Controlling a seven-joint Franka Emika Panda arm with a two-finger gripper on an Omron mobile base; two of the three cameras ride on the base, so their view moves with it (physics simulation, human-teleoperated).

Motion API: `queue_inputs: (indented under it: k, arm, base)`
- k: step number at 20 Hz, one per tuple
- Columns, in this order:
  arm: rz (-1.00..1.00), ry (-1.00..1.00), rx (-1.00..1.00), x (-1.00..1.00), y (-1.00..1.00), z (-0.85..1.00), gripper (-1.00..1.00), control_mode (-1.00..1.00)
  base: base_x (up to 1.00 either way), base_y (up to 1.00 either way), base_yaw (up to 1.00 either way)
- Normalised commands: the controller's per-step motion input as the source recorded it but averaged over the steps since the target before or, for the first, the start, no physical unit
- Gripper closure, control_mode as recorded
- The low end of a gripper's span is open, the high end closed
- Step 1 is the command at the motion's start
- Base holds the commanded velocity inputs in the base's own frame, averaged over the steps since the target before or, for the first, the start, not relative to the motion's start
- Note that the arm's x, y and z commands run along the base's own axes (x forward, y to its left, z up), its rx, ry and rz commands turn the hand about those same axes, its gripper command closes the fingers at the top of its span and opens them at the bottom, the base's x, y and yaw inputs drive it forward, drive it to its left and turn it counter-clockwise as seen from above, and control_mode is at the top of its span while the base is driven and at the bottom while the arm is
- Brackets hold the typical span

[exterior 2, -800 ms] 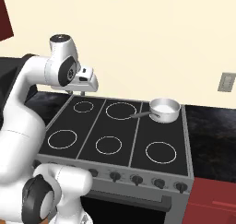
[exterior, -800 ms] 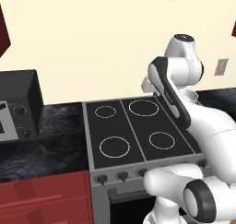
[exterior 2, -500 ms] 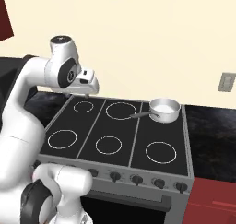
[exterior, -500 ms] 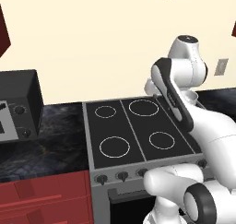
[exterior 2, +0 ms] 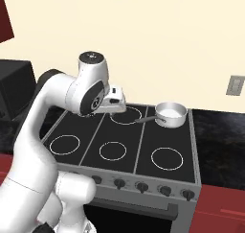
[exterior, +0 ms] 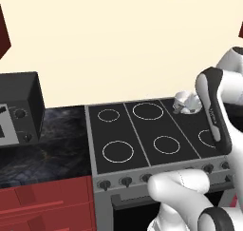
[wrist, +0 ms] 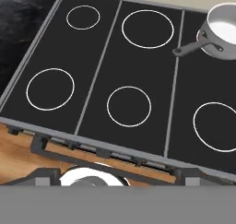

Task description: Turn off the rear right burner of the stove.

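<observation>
So far nothing on the stove (exterior 2: 162, 141) looks handled: its row of dark knobs (exterior 2: 141, 185) along the front edge sits untouched. The gripper (exterior 2: 116, 99) hangs high above the front edge of the glass top, left of the small steel pot (exterior 2: 171, 114) on the rear right burner, well apart from the knobs. Whether the claw's fingers are apart or together, I cannot tell. By my judgement the whole reach down to the right knob and the turn itself are left.
</observation>
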Motion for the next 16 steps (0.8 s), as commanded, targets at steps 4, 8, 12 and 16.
queue_inputs:
  k: [4, 8, 12, 16]
  arm:
    - [0.45, -0.28, -0.08, -0.66, -0.83, -0.35, -1.00, -1.00]
    - [0.49, -0.27, -0.14, -0.52, -0.70, -0.47, -1.00, -1.00]
    - [0.40, -0.22, -0.15, -0.39, -0.60, -0.41, -1.00, -1.00]
    - [0.31, -0.14, -0.13, -0.16, -0.51, -0.36, -1.00, -1.00]
  base:
    - [0.00, 0.00, 0.00]
    - [0.00, 0.00, 0.00]
    - [0.00, 0.00, 0.00]
    - [0.00, 0.00, 0.00]
